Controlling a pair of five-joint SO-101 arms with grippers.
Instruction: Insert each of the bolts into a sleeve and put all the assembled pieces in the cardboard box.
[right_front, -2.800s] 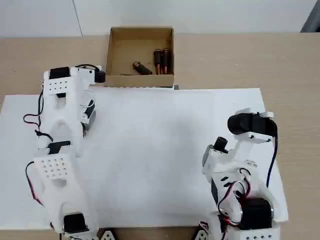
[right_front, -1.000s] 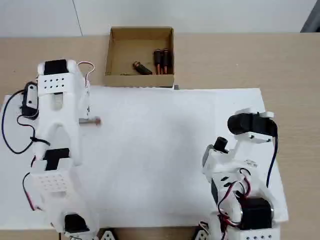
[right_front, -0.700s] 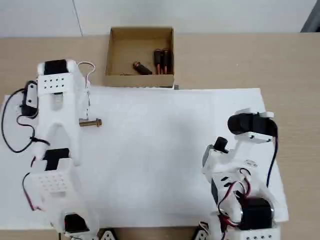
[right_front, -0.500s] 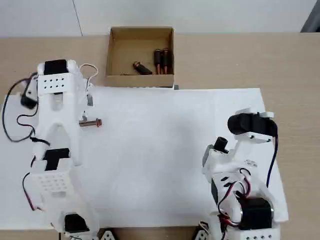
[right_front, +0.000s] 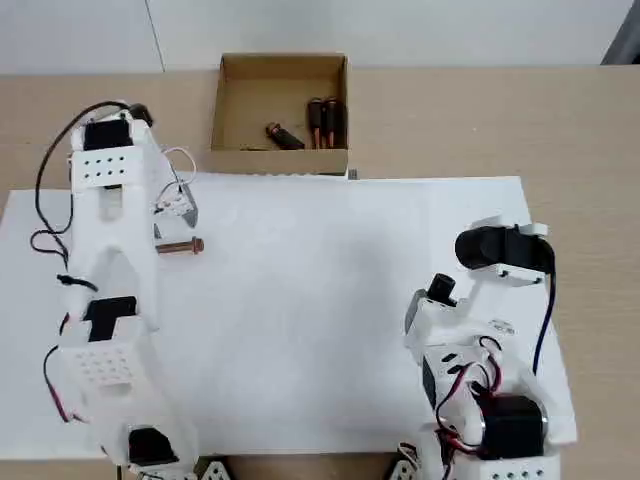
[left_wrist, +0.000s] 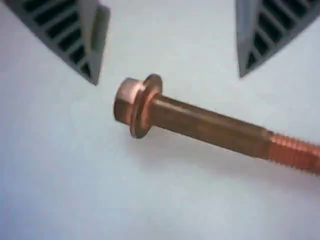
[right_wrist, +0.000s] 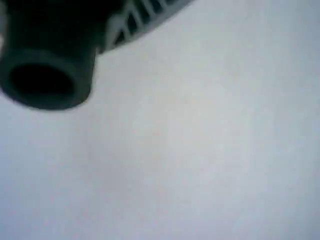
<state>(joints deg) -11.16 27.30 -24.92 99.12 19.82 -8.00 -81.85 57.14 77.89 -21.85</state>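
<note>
Grey ribbed fingers (left_wrist: 75, 35) of the left gripper (left_wrist: 167, 75) stand wide apart w/ nothing btwn them. The tips hang just over a copper-coloured flanged metal bolt (left_wrist: 200, 125), which lies flat on the white paper sheet (left_wrist: 75, 200), clear of both tips. Its head and flange are nearer one finger, and the threaded end runs off the right edge of the frame. In the high view the bolt is at centre-left of the frame, crosswise, just below the left gripper, w/ the thicker head end pointing right. The right gripper (right_front: 432, 300) is at lower right of the high view, folded back low over the sheet; can't tell whether it grips anything. In the right wrist view a dark hollow cylindrical sleeve (right_wrist: 47, 80) sits at upper left of the frame, open end toward the camera, close against grey ribbed plastic, w/ white sheet beyond. A brown open-topped cardboard box (right_front: 280, 160) is at top centre of the high view on the tan wooden worktop (right_front: 500, 120), its near wall along the sheet's far edge. In its right half lie three dark-and-copper assembled pieces (right_front: 315, 122): two side by side, one slanted to their left.
</note>
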